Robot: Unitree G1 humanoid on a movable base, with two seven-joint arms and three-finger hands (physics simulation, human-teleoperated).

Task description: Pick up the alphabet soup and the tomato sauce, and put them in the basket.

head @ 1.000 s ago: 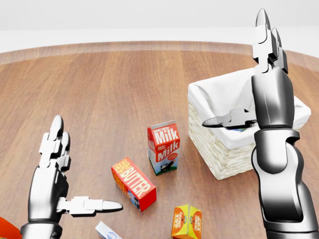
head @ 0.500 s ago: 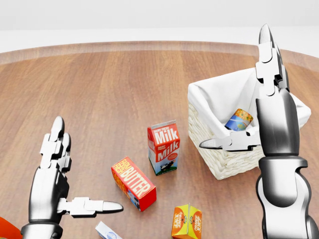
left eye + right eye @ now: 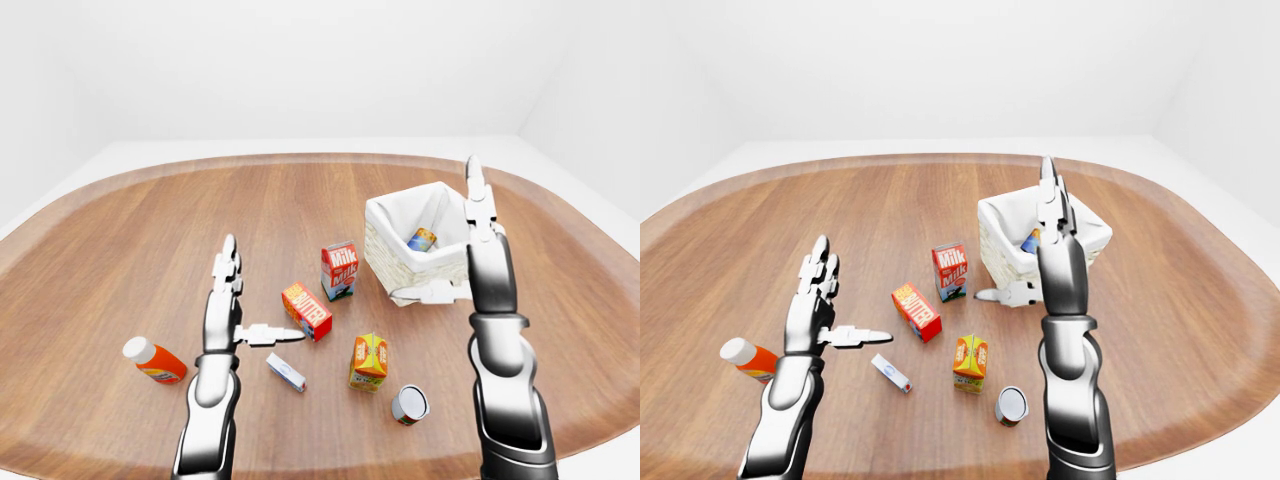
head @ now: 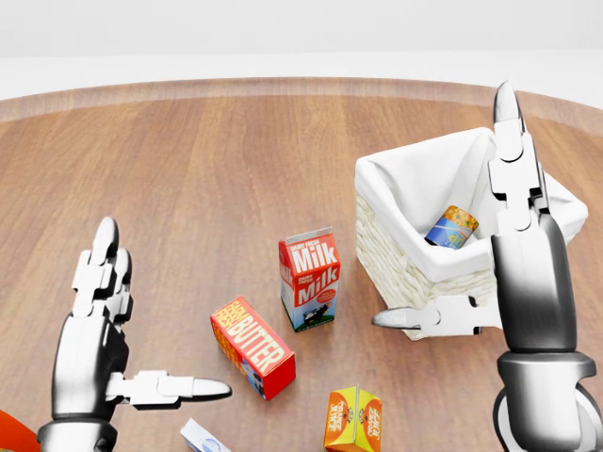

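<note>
Left-eye view: both splayed and empty, right robot hand (image 3: 470,262) overlaps the basket (image 3: 385,250) rim, left robot hand (image 3: 232,310) over bare wood.

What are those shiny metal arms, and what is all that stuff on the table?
Those arms belong to a robot inside a computer game-like world. All three pictures come from cameras on its head, so you see what it sees. Its left hand and right hand are both open and hold nothing. On the round wooden table stands a white basket with one can already lying inside. Outside it are a milk carton, a butter box, an orange juice carton, a small white box, a bottle with a white cap lying on its side, and another can near the bottom of the left-eye view.
</note>
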